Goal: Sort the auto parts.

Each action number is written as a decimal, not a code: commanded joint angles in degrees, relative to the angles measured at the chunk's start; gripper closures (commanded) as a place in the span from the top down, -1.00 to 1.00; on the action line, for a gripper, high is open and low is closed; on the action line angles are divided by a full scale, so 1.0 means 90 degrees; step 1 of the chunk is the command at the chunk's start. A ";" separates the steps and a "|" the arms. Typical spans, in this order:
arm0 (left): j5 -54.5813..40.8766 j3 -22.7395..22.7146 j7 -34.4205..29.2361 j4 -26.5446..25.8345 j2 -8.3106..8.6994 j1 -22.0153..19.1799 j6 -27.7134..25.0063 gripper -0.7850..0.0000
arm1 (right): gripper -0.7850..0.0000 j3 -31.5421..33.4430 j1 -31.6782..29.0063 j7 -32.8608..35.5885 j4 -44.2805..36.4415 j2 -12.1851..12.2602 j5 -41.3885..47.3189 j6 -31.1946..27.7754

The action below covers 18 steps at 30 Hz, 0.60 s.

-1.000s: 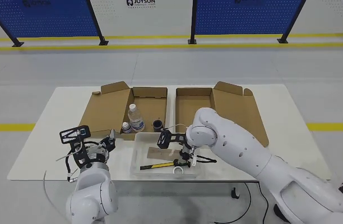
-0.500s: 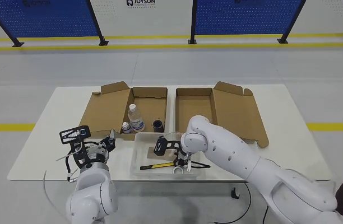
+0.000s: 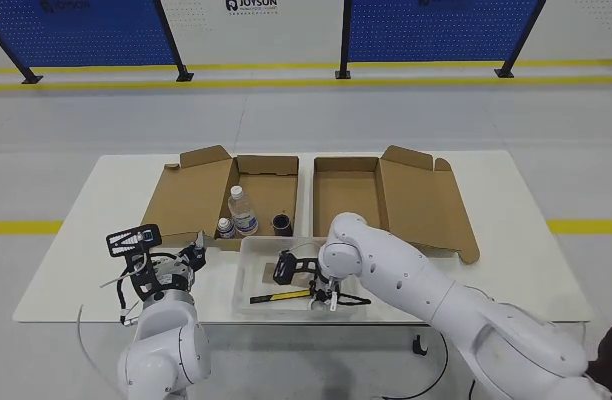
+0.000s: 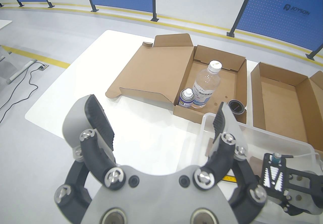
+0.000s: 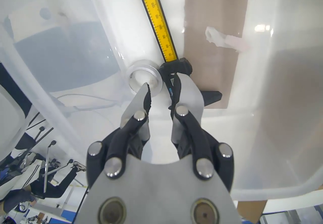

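Fingers (image 5: 145, 93) of the right gripper (image 5: 160, 90) are held narrowly apart across the rim of one metal ring (image 5: 133, 76), set beside one yellow caliper (image 5: 156, 13) in the clear bin (image 3: 248, 278) at lower centre of the top view. It is judged light, rigid and slippery, best pinched across its wall. Left gripper (image 4: 156, 105) fingers are spread wide; one bottle (image 4: 205, 86), one can (image 4: 186, 99) and one dark round part (image 4: 236, 107) are counted in a carton (image 4: 151, 71).

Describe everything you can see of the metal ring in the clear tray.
The ring is short, silvery and shiny, seemingly machined metal, with a hollow middle. It lies flat, opening upward, on the floor of the tray, beside the caliper's black head. One finger of the open right claw overlaps its rim; contact cannot be told.
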 commanded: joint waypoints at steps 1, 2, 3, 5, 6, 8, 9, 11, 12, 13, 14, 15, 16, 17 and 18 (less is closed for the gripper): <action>0.0000 0.0000 0.0000 0.0000 0.0000 0.0000 0.0000 1.00 | -0.47 -0.0011 -0.0024 -0.0033 0.0026 -0.0021 -0.0016 -0.0014; 0.0000 0.0000 0.0000 0.0000 0.0000 0.0000 0.0000 1.00 | -0.47 -0.0015 -0.0033 -0.0045 0.0040 -0.0030 -0.0029 -0.0014; 0.0000 0.0000 0.0000 0.0000 0.0000 0.0000 0.0000 1.00 | -0.48 -0.0018 -0.0045 -0.0050 0.0057 -0.0039 -0.0038 -0.0006; 0.0000 0.0000 0.0000 0.0000 0.0000 0.0000 0.0000 1.00 | -0.53 -0.0032 -0.0063 -0.0047 0.0082 -0.0056 -0.0071 -0.0015; 0.0000 0.0000 0.0000 0.0000 0.0000 0.0000 0.0000 1.00 | -0.54 -0.0041 -0.0067 -0.0030 0.0104 -0.0065 -0.0091 -0.0014; 0.0000 0.0000 0.0000 0.0000 0.0000 0.0000 0.0000 1.00 | -0.57 -0.0053 -0.0066 -0.0010 0.0138 -0.0087 -0.0135 0.0002; 0.0000 0.0000 0.0000 0.0000 0.0000 0.0000 0.0000 1.00 | -0.58 -0.0059 -0.0068 -0.0011 0.0158 -0.0097 -0.0149 -0.0010; 0.0000 0.0000 0.0000 0.0000 0.0000 0.0000 0.0000 1.00 | -0.60 -0.0057 -0.0069 -0.0026 0.0213 -0.0118 -0.0160 -0.0026; 0.0000 0.0000 0.0000 0.0000 0.0000 0.0000 0.0000 1.00 | -0.63 -0.0060 -0.0074 -0.0033 0.0227 -0.0129 -0.0167 -0.0030; 0.0000 0.0000 0.0000 0.0000 0.0000 0.0000 0.0000 1.00 | -0.63 -0.0064 -0.0077 -0.0040 0.0242 -0.0140 -0.0186 -0.0023; 0.0000 0.0000 0.0000 0.0000 0.0000 0.0000 0.0000 1.00 | -0.63 -0.0070 -0.0079 -0.0045 0.0260 -0.0151 -0.0205 -0.0030; 0.0000 0.0000 0.0000 0.0000 0.0000 0.0000 0.0000 1.00 | -0.63 -0.0074 -0.0081 -0.0057 0.0273 -0.0163 -0.0222 -0.0037; 0.0000 0.0000 0.0000 0.0000 0.0000 0.0000 0.0000 1.00 | -0.62 -0.0086 -0.0079 -0.0063 0.0278 -0.0175 -0.0261 -0.0045; 0.0000 0.0000 0.0000 0.0000 0.0000 0.0000 0.0000 1.00 | -0.61 -0.0098 -0.0081 -0.0075 0.0286 -0.0187 -0.0303 -0.0053; 0.0000 0.0000 0.0000 0.0000 0.0000 0.0000 0.0000 1.00 | -0.59 -0.0102 -0.0087 -0.0095 0.0309 -0.0198 -0.0322 -0.0056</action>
